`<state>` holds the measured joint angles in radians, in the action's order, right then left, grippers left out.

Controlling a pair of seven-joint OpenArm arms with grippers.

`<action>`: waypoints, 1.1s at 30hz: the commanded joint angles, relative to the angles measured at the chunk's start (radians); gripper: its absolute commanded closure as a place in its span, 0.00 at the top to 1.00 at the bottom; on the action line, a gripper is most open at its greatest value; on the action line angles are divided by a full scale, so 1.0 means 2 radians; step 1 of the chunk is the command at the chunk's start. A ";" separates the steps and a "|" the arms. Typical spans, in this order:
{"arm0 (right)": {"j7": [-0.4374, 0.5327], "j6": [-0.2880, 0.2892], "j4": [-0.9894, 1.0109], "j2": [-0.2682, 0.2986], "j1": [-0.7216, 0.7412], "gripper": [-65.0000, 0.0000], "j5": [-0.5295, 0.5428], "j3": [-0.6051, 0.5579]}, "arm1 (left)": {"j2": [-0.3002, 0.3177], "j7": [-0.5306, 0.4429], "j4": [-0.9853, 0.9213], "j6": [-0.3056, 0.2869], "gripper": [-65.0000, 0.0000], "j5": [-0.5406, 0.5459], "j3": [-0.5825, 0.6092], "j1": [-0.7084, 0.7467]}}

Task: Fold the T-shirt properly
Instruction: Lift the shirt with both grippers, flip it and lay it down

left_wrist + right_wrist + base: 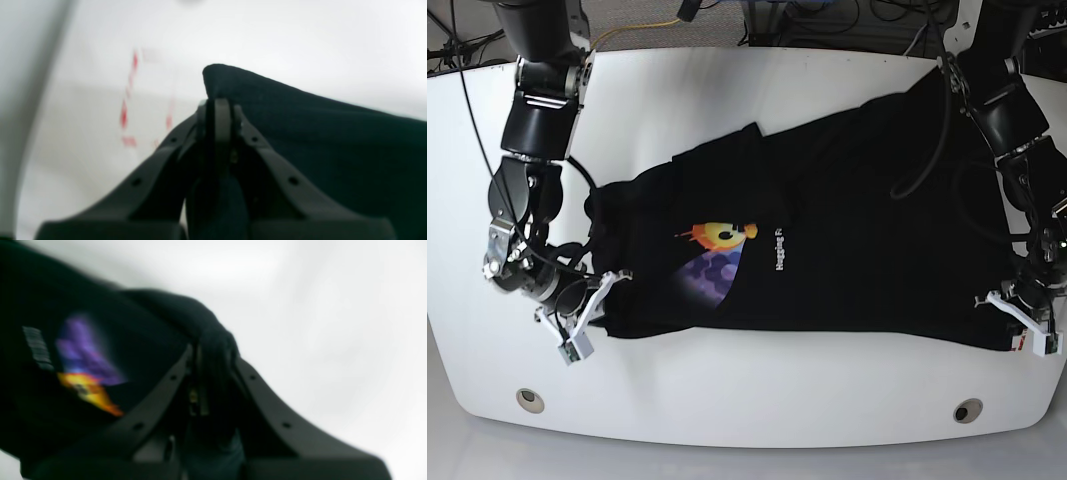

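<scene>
The T-shirt [847, 220] is gripped at both near corners, apparently for a fold.

It is held with its near edge well above the white table [727, 90], long axis running side to side, print [717, 255] facing up. The left gripper [218, 110] and the right gripper [211, 356] are each closed tight on black cloth, probably so the near edge is lifted evenly.

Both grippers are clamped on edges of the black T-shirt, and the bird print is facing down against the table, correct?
Not quite. Both the left gripper and right gripper do pinch the T-shirt, but the bird print faces up, as the base view shows.
</scene>
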<state>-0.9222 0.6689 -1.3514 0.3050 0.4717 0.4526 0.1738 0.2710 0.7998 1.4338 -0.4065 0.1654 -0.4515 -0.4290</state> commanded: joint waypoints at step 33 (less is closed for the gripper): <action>-0.061 0.015 -0.126 0.088 0.140 0.01 0.040 -0.063 | 0.004 0.121 0.183 -0.010 0.00 0.004 -0.001 -0.113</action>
<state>-1.0672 0.7074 -1.5478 0.4744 0.7410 0.5327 0.0174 0.2687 1.0721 1.7523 -0.4183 0.1719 -0.4515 -0.6476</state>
